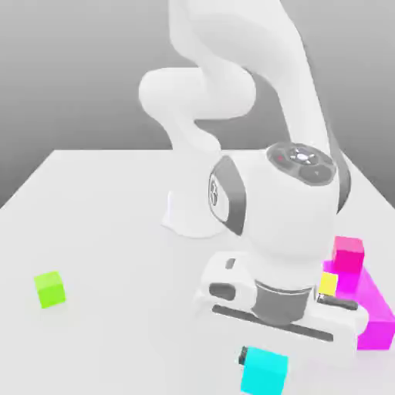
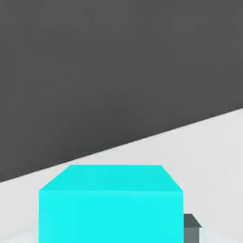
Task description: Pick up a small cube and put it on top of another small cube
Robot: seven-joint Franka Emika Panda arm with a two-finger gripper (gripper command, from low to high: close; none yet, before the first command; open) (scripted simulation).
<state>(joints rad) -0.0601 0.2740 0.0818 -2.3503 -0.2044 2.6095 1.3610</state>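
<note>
Cyan cube [image 1: 264, 373] right up front, jaws closed on it, lime-green cube [image 1: 50, 289] well apart on the pale surface [image 1: 131, 324], magenta slab [image 1: 375, 316] over at the exterior view's right.

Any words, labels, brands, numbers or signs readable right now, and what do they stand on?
No readable text.
White robot arm's rounded hand housing: a small marking on the dark oval side cap, too small to read.
Same housing, dark round top panel: small coloured spots, no legible characters.
Plain cyan cube: no marking on the faces in sight.
Lime-green cube: none in sight either.
</note>
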